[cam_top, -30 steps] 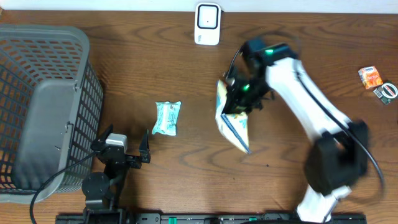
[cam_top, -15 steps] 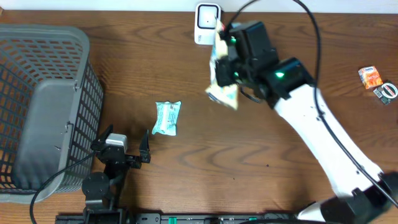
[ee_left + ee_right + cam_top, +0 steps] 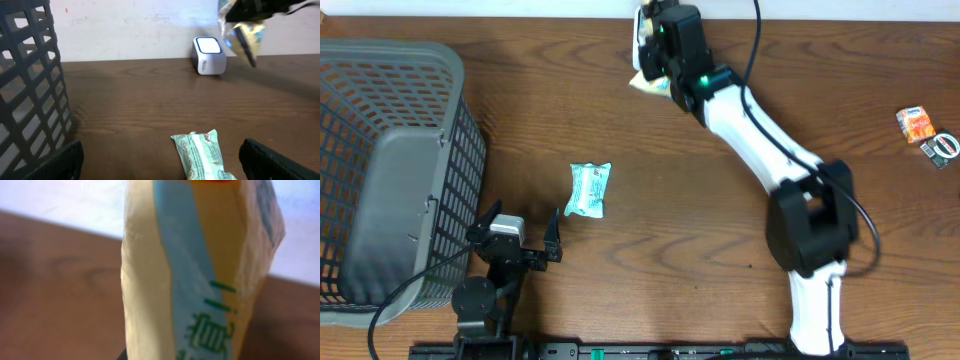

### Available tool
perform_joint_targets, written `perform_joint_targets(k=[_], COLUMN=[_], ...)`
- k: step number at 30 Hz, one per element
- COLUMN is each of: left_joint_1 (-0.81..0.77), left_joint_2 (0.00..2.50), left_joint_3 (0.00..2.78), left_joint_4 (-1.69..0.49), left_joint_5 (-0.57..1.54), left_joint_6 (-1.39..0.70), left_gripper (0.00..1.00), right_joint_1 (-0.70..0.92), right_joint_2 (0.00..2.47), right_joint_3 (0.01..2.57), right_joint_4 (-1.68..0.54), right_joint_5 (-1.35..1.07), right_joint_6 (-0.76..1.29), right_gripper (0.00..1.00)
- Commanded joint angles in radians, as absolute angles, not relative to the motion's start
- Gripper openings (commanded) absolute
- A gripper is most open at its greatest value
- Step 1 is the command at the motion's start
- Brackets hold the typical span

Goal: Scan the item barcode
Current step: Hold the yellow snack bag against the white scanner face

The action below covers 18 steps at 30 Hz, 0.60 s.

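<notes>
The right claw (image 3: 658,55) is clamped tight on a yellow-and-blue packet (image 3: 246,36), holding it in the air close to the white scanner (image 3: 209,56) at the far edge of the counter (image 3: 670,240). The left claw (image 3: 520,235) sits spread wide and empty near a green packet (image 3: 588,190) lying on the counter, beside the grey basket (image 3: 390,60).
</notes>
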State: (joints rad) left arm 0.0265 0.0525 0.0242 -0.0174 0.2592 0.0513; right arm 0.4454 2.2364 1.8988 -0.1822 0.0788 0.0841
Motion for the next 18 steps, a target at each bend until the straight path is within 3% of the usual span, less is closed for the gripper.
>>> perform_joint_targets(k=[1,9,18], left_joint_1=[0.031,0.031,0.031], left_joint_2=[0.05,0.05,0.05], left_joint_3=[0.004,0.004,0.004], left_joint_4=[-0.044,-0.044,-0.044], left_joint_5=[0.268,0.268,0.268], left_joint_6=[0.047,0.047,0.047], left_gripper=[0.98,0.98,0.98], right_joint_1=[0.419,0.418,0.42], right_joint_2=[2.339,2.592,2.62], right_joint_3=[2.093,2.39,2.408], right_joint_4=[-0.146,-0.065,-0.036], right_joint_5=[0.107,0.152,0.174], right_joint_6=[0.023,0.019,0.022], right_gripper=[0.01,0.01,0.01])
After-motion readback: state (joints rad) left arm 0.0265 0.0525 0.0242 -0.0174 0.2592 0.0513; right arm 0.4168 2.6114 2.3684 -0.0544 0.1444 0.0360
